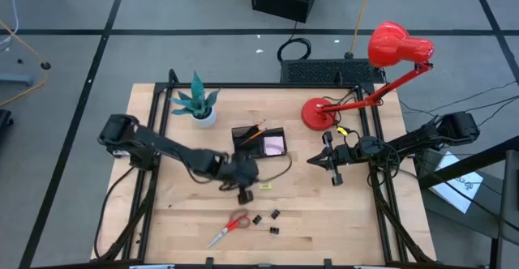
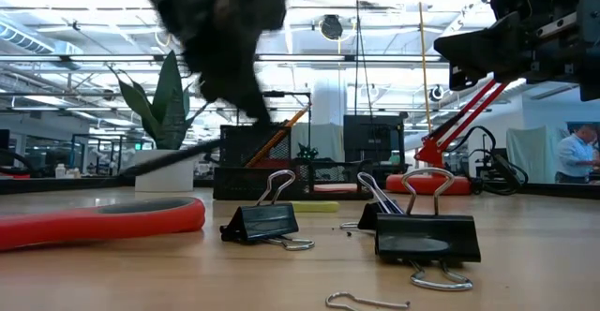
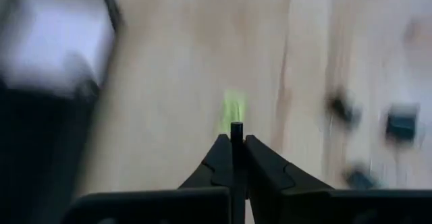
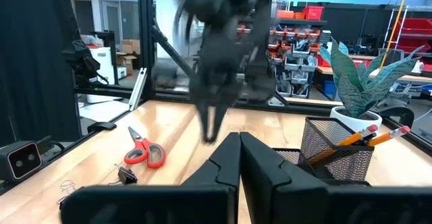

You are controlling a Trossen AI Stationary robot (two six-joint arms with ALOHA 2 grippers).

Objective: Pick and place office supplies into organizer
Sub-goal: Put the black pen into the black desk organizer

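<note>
Two end effectors observed: left end effector (image 1: 245, 190) clenched on a black pen (image 3: 236, 131) for transfer to organizer (image 1: 261, 142), right end effector (image 1: 334, 170) clenched empty, idling clear above counter (image 1: 340, 220).

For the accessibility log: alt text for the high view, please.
Left gripper, shut on a black pen, hangs over the wooden table just below the organizer. Scissors and binder clips lie nearer the front; the right gripper waits, shut.

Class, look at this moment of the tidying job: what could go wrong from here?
The left gripper pinches the pen only at its fingertips, so it may slip. The pencils lean out of the organizer, so the pen could snag them. The right gripper waits close to the organizer, risking a bump.
</note>
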